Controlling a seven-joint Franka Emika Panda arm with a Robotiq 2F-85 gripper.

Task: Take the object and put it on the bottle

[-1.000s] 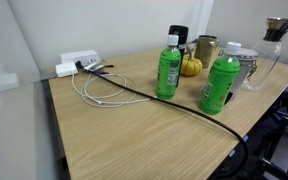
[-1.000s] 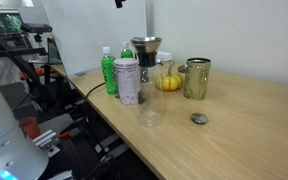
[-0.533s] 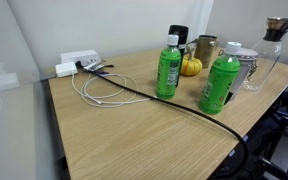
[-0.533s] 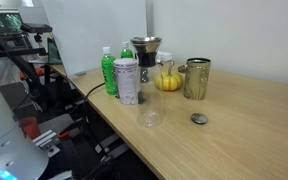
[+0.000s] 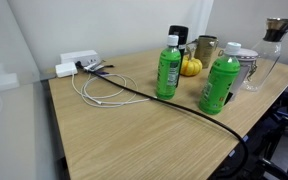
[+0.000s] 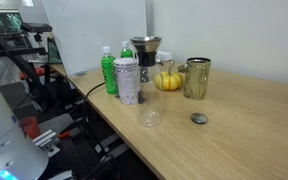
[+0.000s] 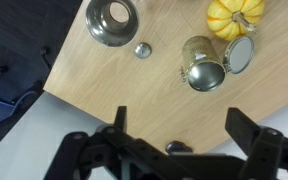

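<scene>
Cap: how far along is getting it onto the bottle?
Done: nothing visible yet. The small cap lies on the table near the clear glass, apart from the green bottles. In hand: nothing; the gripper is open and empty, above the table in the wrist view. Left: descend, grasp the cap, carry it to a bottle and set it on top.
</scene>
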